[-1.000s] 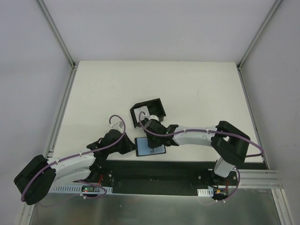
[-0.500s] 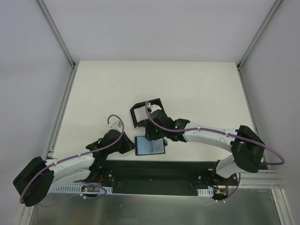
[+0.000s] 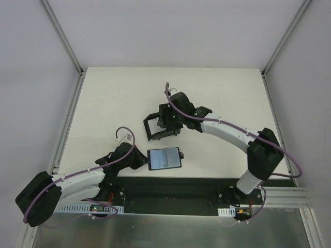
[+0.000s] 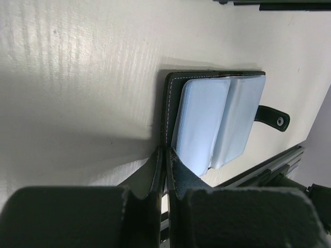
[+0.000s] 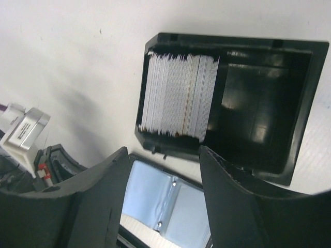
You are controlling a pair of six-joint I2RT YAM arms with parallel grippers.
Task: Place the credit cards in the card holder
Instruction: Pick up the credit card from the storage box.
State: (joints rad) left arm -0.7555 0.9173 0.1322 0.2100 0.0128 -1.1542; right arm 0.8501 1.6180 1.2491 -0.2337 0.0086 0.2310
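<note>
Left wrist, fingers (image 4: 72,217) pinching card holder (image 4: 217,121)

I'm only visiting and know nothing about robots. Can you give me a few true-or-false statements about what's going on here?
1. The card holder lies open. True.
2. The black box is empty. False: the credit cards stand packed on edge inside it.
3. The right gripper holds a card. False: its jaws are open and empty, near the box.
4. The left gripper pinches the card holder's edge. True.
</note>
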